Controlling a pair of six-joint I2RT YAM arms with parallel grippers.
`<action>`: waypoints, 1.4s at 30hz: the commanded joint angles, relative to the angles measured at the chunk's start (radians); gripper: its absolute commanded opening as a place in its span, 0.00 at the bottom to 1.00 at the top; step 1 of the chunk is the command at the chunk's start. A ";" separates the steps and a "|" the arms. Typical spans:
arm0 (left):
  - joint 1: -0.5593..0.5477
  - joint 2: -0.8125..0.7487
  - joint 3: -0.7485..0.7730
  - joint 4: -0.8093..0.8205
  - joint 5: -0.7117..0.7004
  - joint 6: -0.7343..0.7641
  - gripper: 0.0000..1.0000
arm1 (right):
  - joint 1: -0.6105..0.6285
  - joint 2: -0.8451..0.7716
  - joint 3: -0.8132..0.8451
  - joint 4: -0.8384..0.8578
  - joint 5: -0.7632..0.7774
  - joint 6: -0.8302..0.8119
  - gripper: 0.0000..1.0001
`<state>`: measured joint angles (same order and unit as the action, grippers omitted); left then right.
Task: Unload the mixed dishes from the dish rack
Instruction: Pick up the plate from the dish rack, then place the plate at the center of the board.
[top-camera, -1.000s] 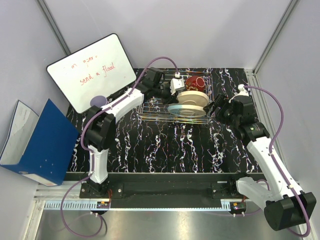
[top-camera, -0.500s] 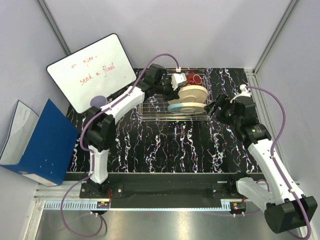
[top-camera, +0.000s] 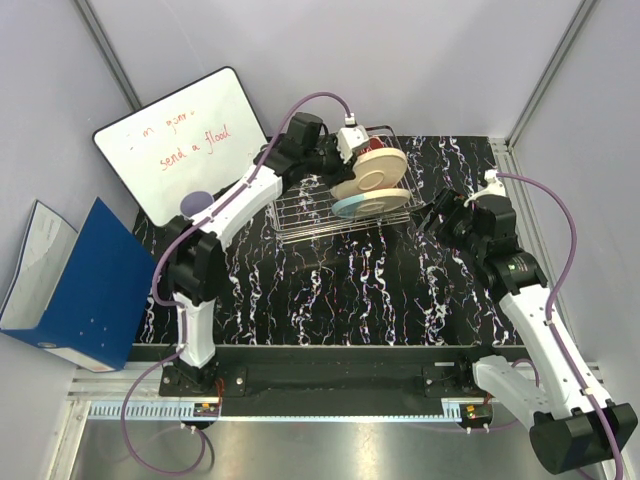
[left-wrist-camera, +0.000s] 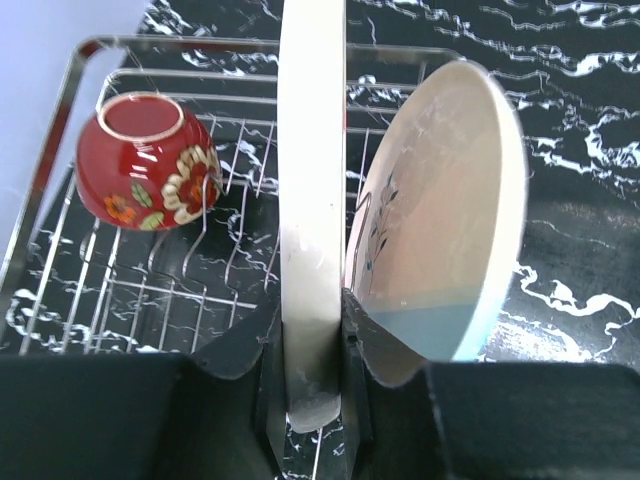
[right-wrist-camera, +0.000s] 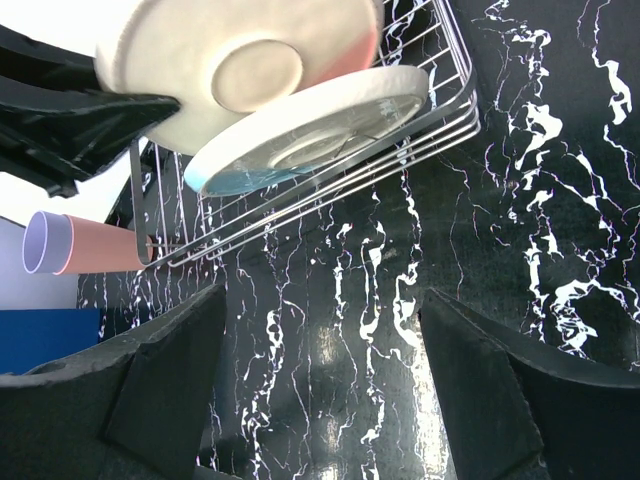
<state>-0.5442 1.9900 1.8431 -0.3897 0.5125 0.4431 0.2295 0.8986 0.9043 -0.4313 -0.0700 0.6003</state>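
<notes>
My left gripper (top-camera: 347, 158) (left-wrist-camera: 312, 325) is shut on the rim of the pink/cream plate (top-camera: 372, 174) (left-wrist-camera: 312, 180) (right-wrist-camera: 240, 60) and holds it tilted above the dish rack (top-camera: 300, 222) (left-wrist-camera: 60, 150) (right-wrist-camera: 300, 215). The light-blue/cream plate (top-camera: 368, 205) (left-wrist-camera: 440, 230) (right-wrist-camera: 300, 130) leans in the rack just beside it. The red patterned bowl (left-wrist-camera: 145, 165) lies in the rack's far corner. My right gripper (top-camera: 432, 213) (right-wrist-camera: 320, 400) is open and empty over the table to the right of the rack. The lavender cup (top-camera: 197, 202) (right-wrist-camera: 42, 242) and the salmon-pink cup (right-wrist-camera: 100, 246) sit together outside the rack on its left.
A white whiteboard (top-camera: 185, 140) with red writing leans at the back left. A blue binder (top-camera: 70, 290) lies off the table's left edge. The black marbled table (top-camera: 330, 300) is walled in by grey panels.
My left gripper has lifted the pink/cream plate up and back out of the rack, tilting it. The rack has shifted slightly. My right gripper has stayed almost still beside the rack.
</notes>
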 joint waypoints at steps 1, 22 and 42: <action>0.021 -0.128 0.099 0.192 -0.028 -0.006 0.00 | 0.007 -0.026 0.007 0.029 -0.002 0.004 0.86; 0.009 -0.221 0.196 0.201 -0.189 -0.024 0.00 | 0.007 -0.012 0.013 0.045 -0.019 0.032 0.86; -0.112 -0.260 -0.102 0.264 -0.509 0.252 0.00 | 0.007 -0.012 -0.004 0.068 -0.011 0.061 0.86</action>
<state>-0.6319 1.8053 1.7988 -0.3489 0.1486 0.5808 0.2295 0.8917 0.9028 -0.4122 -0.0734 0.6434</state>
